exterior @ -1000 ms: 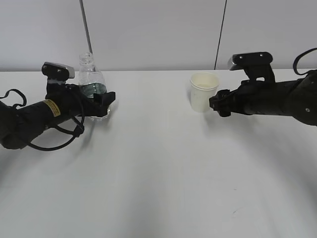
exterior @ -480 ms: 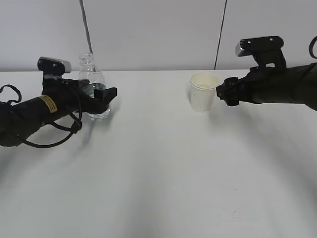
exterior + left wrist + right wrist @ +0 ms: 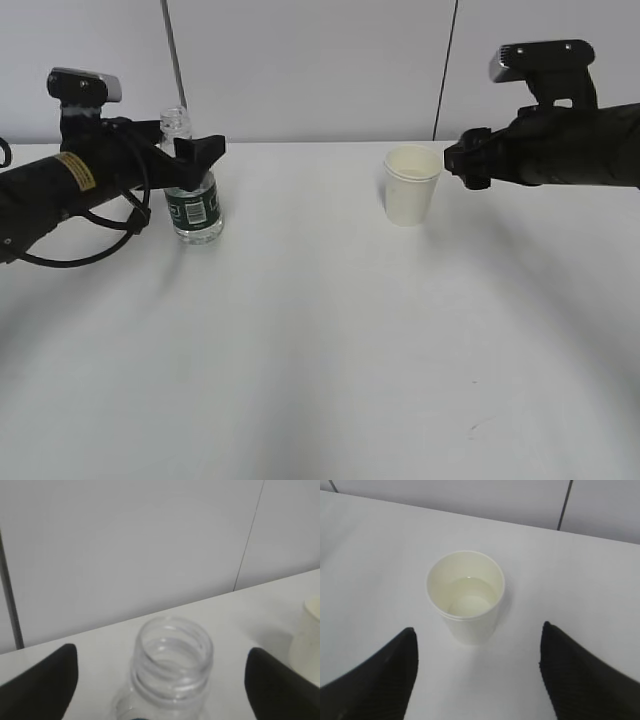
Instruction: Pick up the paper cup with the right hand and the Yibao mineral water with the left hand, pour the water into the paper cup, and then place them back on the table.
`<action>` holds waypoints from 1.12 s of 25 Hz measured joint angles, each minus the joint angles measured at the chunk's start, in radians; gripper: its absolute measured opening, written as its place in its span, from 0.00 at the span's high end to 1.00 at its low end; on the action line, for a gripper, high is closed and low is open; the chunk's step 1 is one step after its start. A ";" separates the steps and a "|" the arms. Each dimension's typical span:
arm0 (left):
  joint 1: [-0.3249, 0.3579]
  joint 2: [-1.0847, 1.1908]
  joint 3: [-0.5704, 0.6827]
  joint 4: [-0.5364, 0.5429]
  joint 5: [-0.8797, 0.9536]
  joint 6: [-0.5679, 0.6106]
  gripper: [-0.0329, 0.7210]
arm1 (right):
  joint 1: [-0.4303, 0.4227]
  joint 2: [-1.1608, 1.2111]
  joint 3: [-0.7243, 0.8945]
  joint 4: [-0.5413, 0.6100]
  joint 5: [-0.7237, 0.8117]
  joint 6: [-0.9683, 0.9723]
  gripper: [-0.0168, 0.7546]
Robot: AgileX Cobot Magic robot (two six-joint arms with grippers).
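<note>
The Yibao mineral water (image 3: pixel 194 200) stands upright on the desk (image 3: pixel 320 350) at about 9 o'clock in the exterior view. The paper cup (image 3: pixel 411 185) stands upright well apart from it, toward 1 o'clock. Neither is held. The left hand (image 3: pixel 196 152) hangs at the bottle's neck height with its fingers (image 3: pixel 47 680) spread wide on either side of the open mouth, touching nothing. The right hand (image 3: pixel 462 160) sits just beside the cup's rim at its 3 o'clock, fingers (image 3: pixel 385 672) likewise spread, the cup between and beyond them in the right wrist view. A little water (image 3: pixel 470 592) shows in the cup's bottom, so the pour looks done and both things set down.

The risks appear to lie in the retreat. The bottle has no cap and is light; a finger brushing its neck while pulling away could tip it and spill what remains. The cup is lighter still, and a sideways sweep from the right hand could knock it over.
</note>
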State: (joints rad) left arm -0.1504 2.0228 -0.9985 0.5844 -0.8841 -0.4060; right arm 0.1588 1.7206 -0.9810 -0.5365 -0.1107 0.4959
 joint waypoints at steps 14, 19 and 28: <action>0.000 -0.241 0.000 0.041 0.187 -0.124 0.17 | 0.039 -0.108 -0.029 -0.013 0.045 0.008 0.21; 0.000 -0.355 0.000 0.042 0.358 -0.197 0.18 | 0.039 -0.108 -0.139 -0.013 0.170 0.008 0.21; -0.005 -0.502 -0.076 0.031 0.803 -0.264 0.27 | 0.039 -0.108 -0.272 0.007 0.400 0.010 0.22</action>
State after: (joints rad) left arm -0.1557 1.5212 -1.0748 0.6154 -0.0813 -0.6695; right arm 0.1976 1.6127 -1.2530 -0.5297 0.2893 0.5057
